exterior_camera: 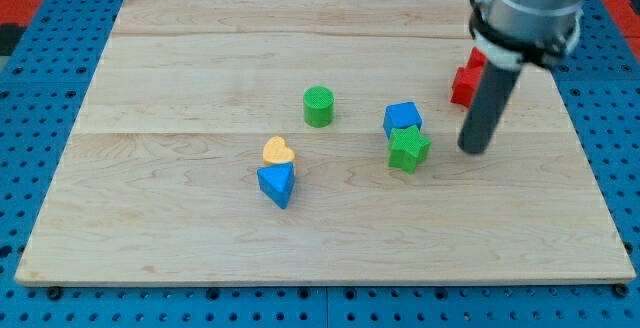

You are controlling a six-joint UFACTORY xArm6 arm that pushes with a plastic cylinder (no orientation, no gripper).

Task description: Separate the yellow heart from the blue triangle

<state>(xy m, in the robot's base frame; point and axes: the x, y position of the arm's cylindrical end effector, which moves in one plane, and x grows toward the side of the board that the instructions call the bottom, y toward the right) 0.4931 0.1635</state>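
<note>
Red block (466, 80) partly behind the rod (488, 108).

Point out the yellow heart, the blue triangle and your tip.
yellow heart (279, 151): camera view, middle of its top face.
blue triangle (277, 182): camera view, middle of its top face.
my tip (474, 149): camera view, rod's very end, right of the green star.

Wooden board (180, 238) carries yellow heart (278, 151), blue triangle (277, 183) – touching; green cylinder (318, 106), blue cube (401, 119), green star (408, 149), red block (466, 80).

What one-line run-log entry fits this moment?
my tip: right of green star, apart | yellow heart: touching blue triangle | separation: not yet done
</note>
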